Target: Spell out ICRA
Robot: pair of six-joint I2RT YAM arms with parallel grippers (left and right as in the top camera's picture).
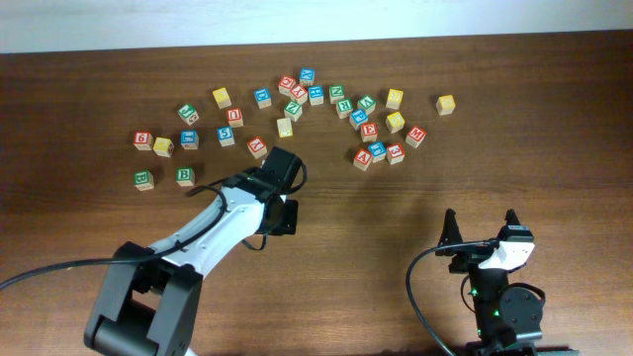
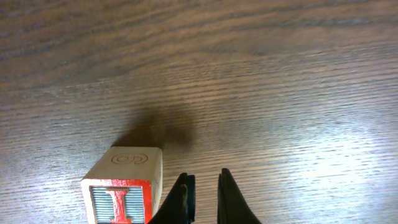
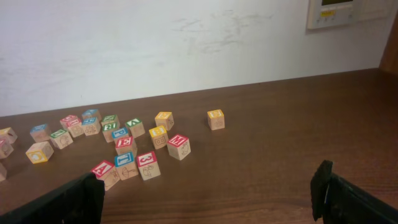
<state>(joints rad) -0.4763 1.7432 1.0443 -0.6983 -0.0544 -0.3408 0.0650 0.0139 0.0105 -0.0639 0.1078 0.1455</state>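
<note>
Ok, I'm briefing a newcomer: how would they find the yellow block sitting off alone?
Find the scatter of letter cubes on the far side of the table. Past its right end stands one yellow cube. It is the rightmost of all, with bare wood all around.

Looks like a robotics lab or test room, two robot arms (image 1: 213,232) set at a dark wood-grain table (image 1: 396,218), black cables (image 1: 411,292) looping from their bases, plain scuffed white wall (image 3: 186,50) behind, wall-mounted control panel (image 3: 333,12) with a small screen
</note>
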